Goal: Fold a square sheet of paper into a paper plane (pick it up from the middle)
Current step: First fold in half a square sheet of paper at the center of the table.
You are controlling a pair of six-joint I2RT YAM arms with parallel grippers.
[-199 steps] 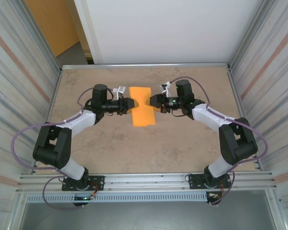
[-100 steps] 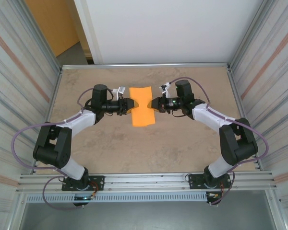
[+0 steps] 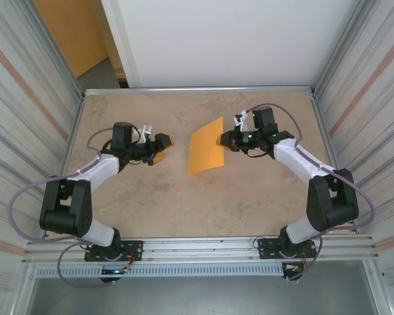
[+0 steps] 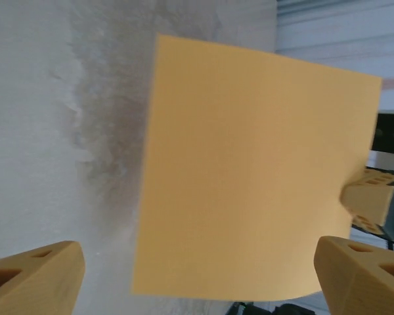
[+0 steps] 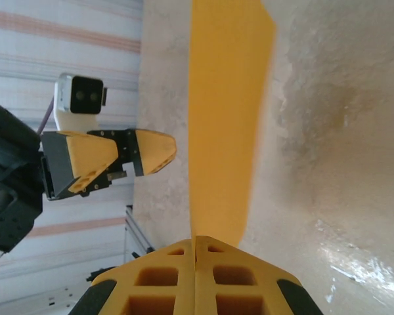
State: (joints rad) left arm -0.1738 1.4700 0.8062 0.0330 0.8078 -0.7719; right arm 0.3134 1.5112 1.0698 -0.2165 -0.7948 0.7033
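Now that the left hand (image 3: 161,147) has let go and drawn back with its jaws wide, the square sheet of paper (image 3: 205,146) hangs tilted above the worktop (image 3: 184,203). Only the right hand (image 3: 222,141), clamped on its right edge, holds it, so the pick-up looks done.

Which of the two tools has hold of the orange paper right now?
The right tool: it is shut on the edge of the paper. The left tool stands open, off to the side and clear of the sheet.
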